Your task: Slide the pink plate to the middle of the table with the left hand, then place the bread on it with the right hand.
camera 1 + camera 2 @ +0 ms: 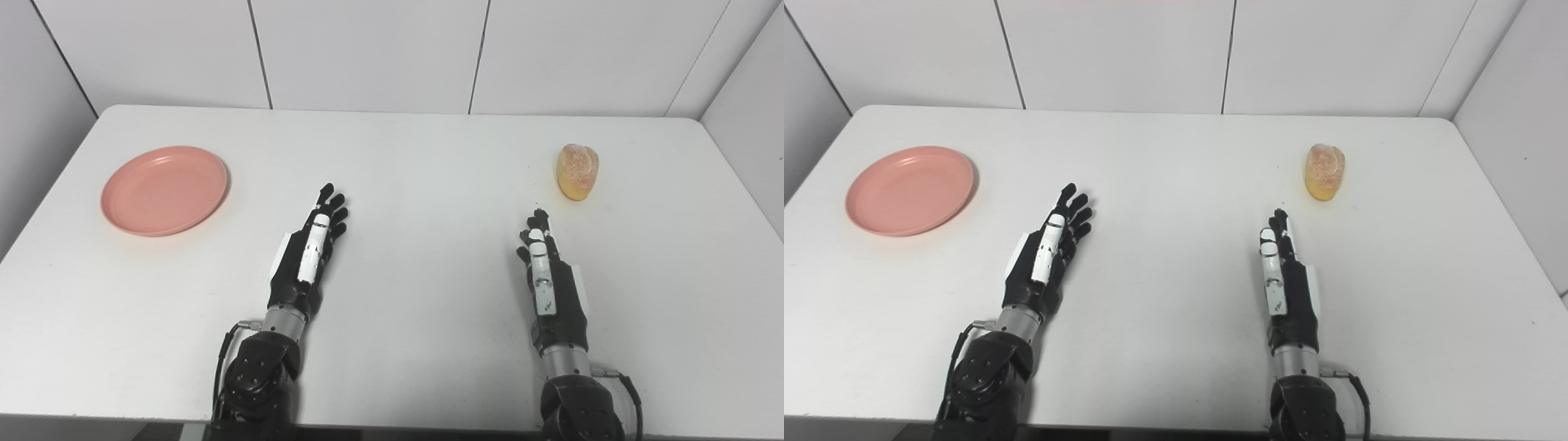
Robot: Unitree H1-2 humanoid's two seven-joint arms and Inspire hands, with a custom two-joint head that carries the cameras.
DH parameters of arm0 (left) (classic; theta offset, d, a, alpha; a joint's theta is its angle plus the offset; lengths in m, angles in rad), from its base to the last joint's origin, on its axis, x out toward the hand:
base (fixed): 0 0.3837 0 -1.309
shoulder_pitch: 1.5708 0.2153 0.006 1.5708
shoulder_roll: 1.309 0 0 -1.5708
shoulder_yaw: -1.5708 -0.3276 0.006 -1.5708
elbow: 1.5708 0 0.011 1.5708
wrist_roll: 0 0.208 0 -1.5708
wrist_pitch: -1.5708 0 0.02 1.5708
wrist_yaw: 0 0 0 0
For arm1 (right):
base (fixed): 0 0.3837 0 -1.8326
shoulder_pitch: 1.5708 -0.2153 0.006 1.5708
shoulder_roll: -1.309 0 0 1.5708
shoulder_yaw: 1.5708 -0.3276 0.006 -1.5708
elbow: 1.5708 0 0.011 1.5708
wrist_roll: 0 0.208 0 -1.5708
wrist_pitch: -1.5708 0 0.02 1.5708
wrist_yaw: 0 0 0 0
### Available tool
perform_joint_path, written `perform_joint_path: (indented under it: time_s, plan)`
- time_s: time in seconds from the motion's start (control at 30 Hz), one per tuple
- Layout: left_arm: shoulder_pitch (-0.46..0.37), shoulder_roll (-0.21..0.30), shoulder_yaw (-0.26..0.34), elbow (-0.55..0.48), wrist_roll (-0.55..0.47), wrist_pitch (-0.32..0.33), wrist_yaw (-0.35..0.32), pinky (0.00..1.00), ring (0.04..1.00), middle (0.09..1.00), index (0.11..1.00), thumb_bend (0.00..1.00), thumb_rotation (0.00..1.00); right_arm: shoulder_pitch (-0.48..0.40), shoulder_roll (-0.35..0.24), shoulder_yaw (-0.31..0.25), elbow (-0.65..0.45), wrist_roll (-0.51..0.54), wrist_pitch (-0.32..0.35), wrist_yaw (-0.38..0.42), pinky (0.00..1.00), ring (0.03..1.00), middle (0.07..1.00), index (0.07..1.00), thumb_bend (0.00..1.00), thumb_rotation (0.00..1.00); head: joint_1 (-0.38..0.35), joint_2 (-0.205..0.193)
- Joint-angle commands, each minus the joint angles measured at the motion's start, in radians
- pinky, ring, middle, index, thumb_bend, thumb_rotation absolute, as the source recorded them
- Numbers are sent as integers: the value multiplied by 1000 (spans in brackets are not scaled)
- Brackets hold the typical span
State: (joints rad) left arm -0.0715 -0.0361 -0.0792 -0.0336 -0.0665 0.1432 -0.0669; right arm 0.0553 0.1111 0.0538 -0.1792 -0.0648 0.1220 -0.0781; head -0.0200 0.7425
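The pink plate (164,189) lies empty on the white table (404,171) at the left. The bread (577,171), a small golden roll, lies at the right side. My left hand (312,248) is open and empty, fingers stretched out, near the table's middle front, to the right of the plate and apart from it. My right hand (545,269) is open and empty, fingers straight, just in front of the bread and a little left of it, not touching it.
White wall panels stand behind the table's far edge, and side walls close in at left and right. Bare table surface lies between the two hands (1176,245).
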Motion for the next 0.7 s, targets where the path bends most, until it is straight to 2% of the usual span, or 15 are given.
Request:
perform_joint_path:
  time_s: [0.0, 0.07, 0.17, 0.2, 0.23, 0.3, 0.43, 0.67]
  plan:
    - [-14, -5, -7, 15, 1, 9, -8, 964, 959, 968, 970, 360, 1000, -17, 3, -2, -4, 3, -23, -1, 960, 959, 974, 976, 261, 1000, 26, -12]
    - [-16, -9, -13, 31, 8, -6, -7, 966, 961, 971, 974, 364, 1000, -18, -5, -6, 7, 7, -39, 3, 952, 959, 973, 974, 261, 1000, 76, -35]
    - [-20, -14, -22, 56, 22, -28, -1, 960, 958, 968, 970, 363, 1000, -18, -14, -10, 18, 16, -54, 10, 956, 959, 972, 973, 255, 1000, 107, -53]
    - [-21, -17, -25, 68, 27, -37, 1, 960, 958, 968, 970, 363, 1000, -17, -20, -11, 21, 24, -59, 17, 957, 959, 972, 973, 254, 1000, 139, -75]
    - [-21, -19, -27, 76, 30, -44, 3, 959, 959, 970, 969, 358, 1000, -16, -25, -11, 23, 30, -63, 23, 971, 965, 976, 978, 250, 1000, 139, -75]
    - [-24, -25, -33, 105, 42, -64, 5, 959, 961, 973, 972, 351, 1000, -15, -38, -16, 40, 46, -83, 33, 982, 967, 978, 979, 254, 1000, 194, -112]
    - [-34, -41, -42, 155, 62, -101, 16, 958, 960, 973, 972, 338, 1000, -17, -57, -30, 76, 87, -129, 55, 994, 976, 987, 985, 252, 1000, 265, -158]
    - [-53, -61, -46, 215, 82, -133, 33, 957, 957, 969, 975, 340, 1000, -21, -87, -39, 112, 131, -175, 88, 1000, 999, 1000, 1000, 225, 1000, 299, -181]
